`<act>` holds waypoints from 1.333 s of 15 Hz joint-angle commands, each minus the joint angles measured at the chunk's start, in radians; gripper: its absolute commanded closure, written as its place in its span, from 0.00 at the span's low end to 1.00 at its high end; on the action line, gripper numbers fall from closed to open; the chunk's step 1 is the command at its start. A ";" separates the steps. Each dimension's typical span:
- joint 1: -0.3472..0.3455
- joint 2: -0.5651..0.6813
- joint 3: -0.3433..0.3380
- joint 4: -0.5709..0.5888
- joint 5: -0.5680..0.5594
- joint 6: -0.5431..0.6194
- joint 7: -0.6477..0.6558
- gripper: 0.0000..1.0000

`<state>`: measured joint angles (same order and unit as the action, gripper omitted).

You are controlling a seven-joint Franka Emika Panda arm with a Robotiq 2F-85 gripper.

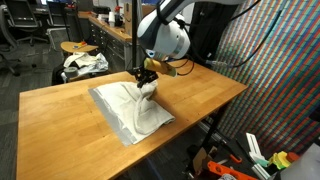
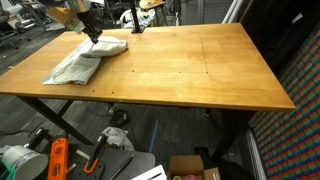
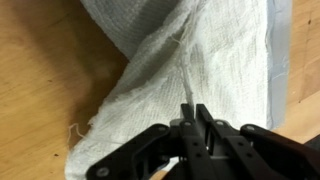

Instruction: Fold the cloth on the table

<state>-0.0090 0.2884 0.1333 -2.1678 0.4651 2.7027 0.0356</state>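
A white-grey cloth [image 1: 130, 108] lies partly folded on the wooden table [image 1: 70, 110]. It also shows in an exterior view [image 2: 85, 62] near the table's far left corner. My gripper [image 1: 146, 82] is above the cloth's far edge and is shut on a pinched ridge of cloth, lifting it slightly. In the wrist view the black fingers [image 3: 195, 112] are closed together with a thin fold of the cloth [image 3: 190, 60] rising between them; the fabric drapes away below.
A stool holding a bundle of cloth [image 1: 83, 62] stands beyond the table. Orange tools and clutter [image 2: 60, 160] lie on a dark worktop beside the table. A patterned wall panel [image 1: 285, 70] stands beside the table. Bare wood [image 2: 200, 65] extends across the rest of the table.
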 commanded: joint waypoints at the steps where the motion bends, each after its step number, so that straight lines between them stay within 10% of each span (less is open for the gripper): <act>1: 0.020 -0.061 0.034 -0.054 0.012 0.060 -0.029 0.88; 7: 0.035 -0.140 0.108 -0.161 0.035 0.091 -0.156 0.86; 8: 0.037 -0.154 0.114 -0.176 0.034 0.081 -0.174 0.62; 20: 0.052 -0.361 -0.008 -0.374 0.086 -0.324 -0.537 0.00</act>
<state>0.0143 -0.0239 0.1597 -2.4856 0.5097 2.3776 -0.4266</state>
